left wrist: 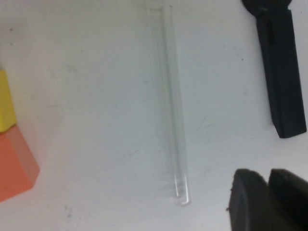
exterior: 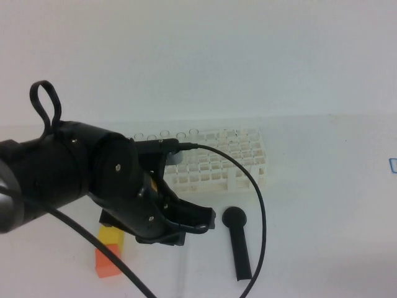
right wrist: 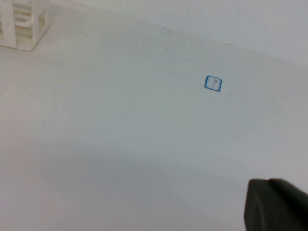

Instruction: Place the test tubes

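On the left side of the bench (exterior: 322, 186), near the front edge, a yellow block (exterior: 110, 234) and an orange block (exterior: 107, 261) lie touching each other, the yellow one behind the orange one. The left arm reaches over them, and its thick black body fills the left part of the high view. The left pincer (exterior: 201, 221) hangs low above the bench, just to the right of the blocks and in front of the rack. In the left wrist view its two black fingertips (left wrist: 248, 202) stand close side by side, clenched, with nothing between them.

One clear test tube (left wrist: 169, 106) lies flat on the bench, near the left pincer but apart from it, between the blocks and a black tool. It is not gripped.

Behind the pincer, the white test tube rack (exterior: 223, 160) stands on the bench. Some clear round rims (exterior: 165, 133) rise from its back row at the left end.

To the right of the lying tube there is the black tool (exterior: 239, 245), with a round head and a long flat handle, flat on the bench in front of the rack.

Further right, a small blue square mark (right wrist: 212, 83) is on the bench surface. The right pincer (right wrist: 276, 204) appears only in the right wrist view, as a dark shape above the bare bench, well apart from the rack. Whether it is clenched or released, one cannot tell.
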`<act>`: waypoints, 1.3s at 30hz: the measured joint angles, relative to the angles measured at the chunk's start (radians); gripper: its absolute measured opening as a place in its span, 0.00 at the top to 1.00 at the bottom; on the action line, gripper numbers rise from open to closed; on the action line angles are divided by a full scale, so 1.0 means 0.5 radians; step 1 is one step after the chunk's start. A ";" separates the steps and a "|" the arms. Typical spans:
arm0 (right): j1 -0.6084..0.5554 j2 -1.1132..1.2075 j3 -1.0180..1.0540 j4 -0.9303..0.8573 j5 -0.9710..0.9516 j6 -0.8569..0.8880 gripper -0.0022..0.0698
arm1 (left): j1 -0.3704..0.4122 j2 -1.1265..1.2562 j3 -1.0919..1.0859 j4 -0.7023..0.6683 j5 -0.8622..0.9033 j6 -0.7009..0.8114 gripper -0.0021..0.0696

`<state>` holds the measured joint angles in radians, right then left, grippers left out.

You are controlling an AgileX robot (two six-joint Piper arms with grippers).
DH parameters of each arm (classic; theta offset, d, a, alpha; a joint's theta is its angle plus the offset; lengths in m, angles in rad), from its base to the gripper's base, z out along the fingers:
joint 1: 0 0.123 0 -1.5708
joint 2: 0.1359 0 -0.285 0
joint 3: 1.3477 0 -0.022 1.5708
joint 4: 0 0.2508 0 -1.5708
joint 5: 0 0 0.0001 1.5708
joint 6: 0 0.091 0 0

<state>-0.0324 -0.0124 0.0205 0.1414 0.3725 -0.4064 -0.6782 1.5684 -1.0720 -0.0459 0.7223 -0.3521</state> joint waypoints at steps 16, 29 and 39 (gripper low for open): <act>0.000 0.000 0.000 0.000 -0.004 0.000 0.97 | 0.000 0.156 -0.086 -0.113 0.180 -0.140 0.45; 0.000 0.000 0.000 0.000 -0.004 0.000 0.97 | 0.000 0.439 -0.088 -0.082 0.234 -0.096 0.44; 0.000 0.000 0.000 0.000 -0.004 0.000 0.97 | 0.000 0.602 -0.088 -0.034 0.132 -0.109 0.44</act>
<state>-0.0324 -0.0124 0.0205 0.1414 0.3707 -0.4064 -0.6782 1.8692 -1.1160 -0.0629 0.7884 -0.4065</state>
